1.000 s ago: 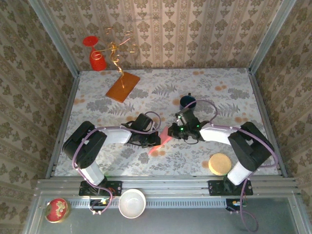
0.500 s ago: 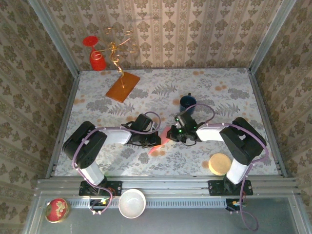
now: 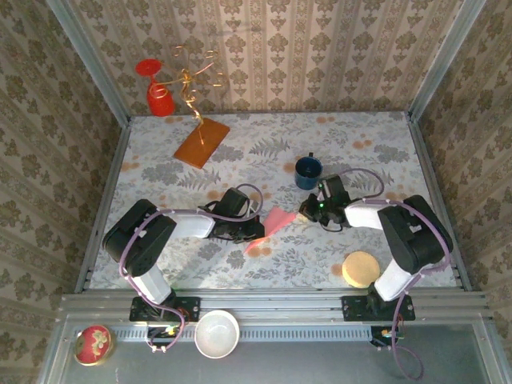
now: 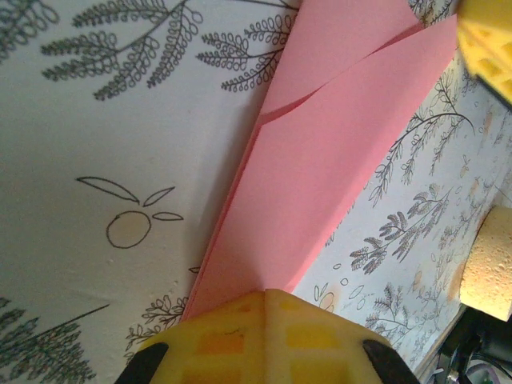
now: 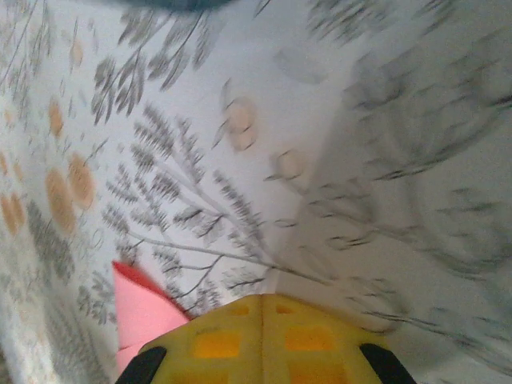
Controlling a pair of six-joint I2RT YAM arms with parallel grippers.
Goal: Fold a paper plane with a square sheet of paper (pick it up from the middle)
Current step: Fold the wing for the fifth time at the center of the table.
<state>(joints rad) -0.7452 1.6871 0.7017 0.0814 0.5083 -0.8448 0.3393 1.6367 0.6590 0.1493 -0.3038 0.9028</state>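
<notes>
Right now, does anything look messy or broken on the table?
Nothing is spilled or broken. Only the pink sheet of paper looks a bit crooked: its folded layers don't line up, one edge stepping out, while the left gripper presses its end down.

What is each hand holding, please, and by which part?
The left hand presses the folded sheet of paper down at one end; the right hand is shut, apparently empty.

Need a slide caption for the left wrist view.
Left gripper, shut jaws pressing on the folded pink sheet of paper; floral tabletop behind.
</notes>
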